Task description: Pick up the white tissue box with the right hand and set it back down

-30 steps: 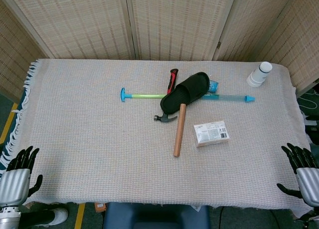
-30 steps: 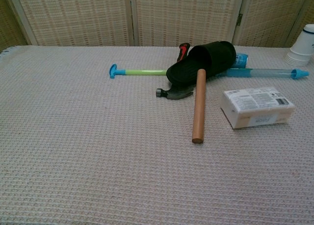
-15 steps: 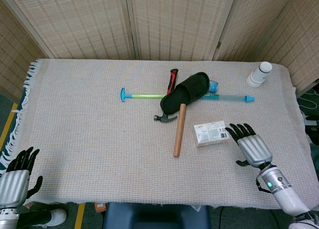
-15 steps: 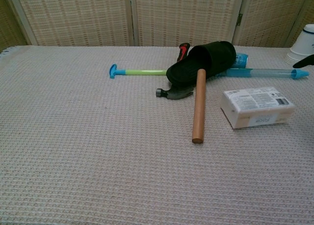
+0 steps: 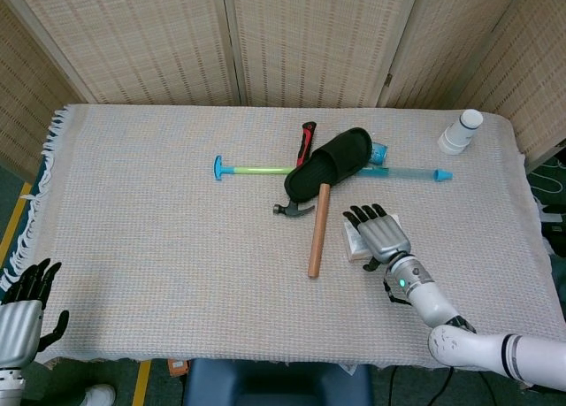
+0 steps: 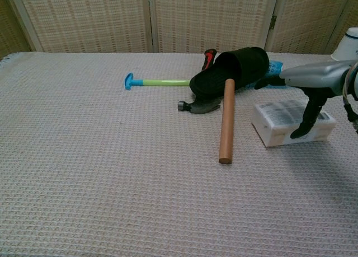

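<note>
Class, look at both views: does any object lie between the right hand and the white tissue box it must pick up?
Nothing visible does. The right hand is spread directly over the white tissue box, with its thumb hanging at the box's front side. The nearest object, the wooden rod, lies to the box's left, apart from it.

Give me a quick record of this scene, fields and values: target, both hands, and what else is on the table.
target: white tissue box, flat on the table, right of the hammer
right hand: spread above the box, thumb down its front side, not gripping
left hand: open, off the table's near left corner
other items: black slipper, green-and-blue stick, white cup stack
</note>
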`<action>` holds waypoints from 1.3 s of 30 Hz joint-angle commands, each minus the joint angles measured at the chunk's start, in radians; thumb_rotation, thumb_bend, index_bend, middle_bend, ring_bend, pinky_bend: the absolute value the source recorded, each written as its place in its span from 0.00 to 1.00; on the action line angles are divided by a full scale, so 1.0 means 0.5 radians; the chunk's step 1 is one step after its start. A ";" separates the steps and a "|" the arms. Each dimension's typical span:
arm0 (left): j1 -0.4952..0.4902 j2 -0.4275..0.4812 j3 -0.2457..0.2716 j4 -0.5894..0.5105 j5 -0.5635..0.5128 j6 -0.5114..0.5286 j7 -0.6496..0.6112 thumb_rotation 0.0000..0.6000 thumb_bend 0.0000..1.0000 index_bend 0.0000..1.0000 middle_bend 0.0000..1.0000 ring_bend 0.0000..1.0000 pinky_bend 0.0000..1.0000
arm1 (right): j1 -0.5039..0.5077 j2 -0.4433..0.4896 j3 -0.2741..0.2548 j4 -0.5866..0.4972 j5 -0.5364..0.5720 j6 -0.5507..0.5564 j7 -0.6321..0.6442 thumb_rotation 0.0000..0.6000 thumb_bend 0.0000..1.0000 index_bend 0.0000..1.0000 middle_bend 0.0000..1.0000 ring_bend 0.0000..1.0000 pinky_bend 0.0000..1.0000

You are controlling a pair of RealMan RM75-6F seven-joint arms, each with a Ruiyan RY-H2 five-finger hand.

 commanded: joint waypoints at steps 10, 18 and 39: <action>-0.002 0.007 -0.005 -0.003 -0.018 -0.016 -0.009 1.00 0.40 0.07 0.00 0.00 0.17 | 0.142 -0.107 -0.112 0.169 0.186 0.006 0.033 1.00 0.07 0.01 0.00 0.00 0.00; -0.003 0.020 -0.008 -0.010 -0.030 -0.027 -0.031 1.00 0.40 0.07 0.00 0.00 0.17 | 0.185 -0.147 -0.167 0.258 0.238 -0.002 0.075 1.00 0.07 0.11 0.07 0.00 0.00; -0.001 0.041 -0.016 -0.013 -0.045 -0.030 -0.068 1.00 0.40 0.07 0.00 0.00 0.17 | 0.136 -0.266 -0.213 0.409 -0.052 0.207 0.246 1.00 0.07 0.48 0.37 0.15 0.00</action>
